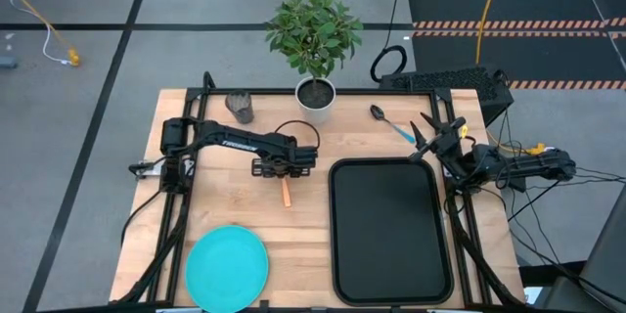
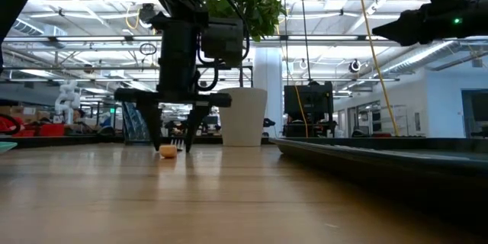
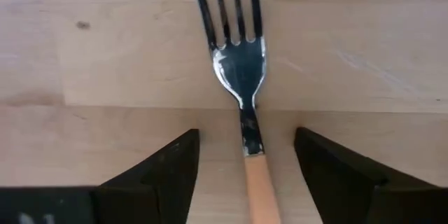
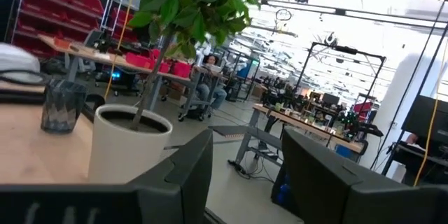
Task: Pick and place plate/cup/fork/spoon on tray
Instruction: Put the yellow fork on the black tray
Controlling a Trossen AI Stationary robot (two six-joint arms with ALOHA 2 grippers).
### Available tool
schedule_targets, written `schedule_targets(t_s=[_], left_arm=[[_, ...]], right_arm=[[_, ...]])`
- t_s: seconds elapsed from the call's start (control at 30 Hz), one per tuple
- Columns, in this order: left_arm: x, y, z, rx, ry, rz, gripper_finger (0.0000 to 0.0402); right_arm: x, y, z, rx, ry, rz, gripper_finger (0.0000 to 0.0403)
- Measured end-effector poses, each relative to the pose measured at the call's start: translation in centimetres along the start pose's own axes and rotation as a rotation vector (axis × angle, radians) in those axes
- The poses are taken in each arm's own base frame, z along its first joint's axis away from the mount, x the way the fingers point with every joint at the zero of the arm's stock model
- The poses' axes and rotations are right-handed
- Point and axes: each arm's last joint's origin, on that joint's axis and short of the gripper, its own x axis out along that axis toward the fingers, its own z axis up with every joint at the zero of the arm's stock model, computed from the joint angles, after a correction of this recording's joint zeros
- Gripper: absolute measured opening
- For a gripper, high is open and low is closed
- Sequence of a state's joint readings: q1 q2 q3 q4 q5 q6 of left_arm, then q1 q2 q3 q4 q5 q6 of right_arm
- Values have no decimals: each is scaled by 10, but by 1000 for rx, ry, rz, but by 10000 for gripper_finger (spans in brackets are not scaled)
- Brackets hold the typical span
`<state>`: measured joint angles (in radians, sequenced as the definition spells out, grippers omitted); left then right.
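Left hand [image 1: 285, 170], fingers spread, straddles the fork [image 1: 287, 193] lying on the desk [image 1: 225, 210] left of the empty tray [image 1: 340, 230]; best to close squarely on the orange handle; right hand [image 1: 427, 139], also spread, waits raised.

Open wood around the fork, clutter along the 12 o'clock edge

Seen from above, your left end effector [image 1: 285, 170] stands spread over the fork [image 1: 287, 194], a finger on either side of the handle with bare table [image 1: 225, 191] showing in both gaps. Toward 3 o'clock only the low rim of the empty tray [image 1: 389, 230] rises in your path. At 12 o'clock the plant pot [image 1: 316, 95] and the cup [image 1: 241, 108] block the table edge; the plate [image 1: 227, 267] lies at 7 o'clock, well apart.
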<state>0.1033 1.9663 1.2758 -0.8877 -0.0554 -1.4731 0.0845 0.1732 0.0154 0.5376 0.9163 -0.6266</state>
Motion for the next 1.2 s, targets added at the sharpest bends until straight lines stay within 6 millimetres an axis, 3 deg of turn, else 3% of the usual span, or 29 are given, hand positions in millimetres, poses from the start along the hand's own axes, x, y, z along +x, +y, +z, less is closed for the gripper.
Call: schedule_targets(t_s=[0.1,0.37,0.57,0.77,1.0,1.2], left_arm=[[-1,-1,-1,8,0,-15,193],[-2,-2,-1,69,34,-34,22],[-2,-2,-2,101,42,-34,34],[-10,-11,-2,197,62,-76,18],[-52,-38,3,376,14,-236,18],[-95,-58,1,703,-139,-358,18]], right_arm=[[0,1,-1,18,8,6,167],[0,2,-3,7,21,12,167],[0,2,-4,-2,27,16,167],[0,4,-6,-2,46,22,167],[0,4,-7,-6,62,4,167],[0,1,-5,-2,72,-44,167]])
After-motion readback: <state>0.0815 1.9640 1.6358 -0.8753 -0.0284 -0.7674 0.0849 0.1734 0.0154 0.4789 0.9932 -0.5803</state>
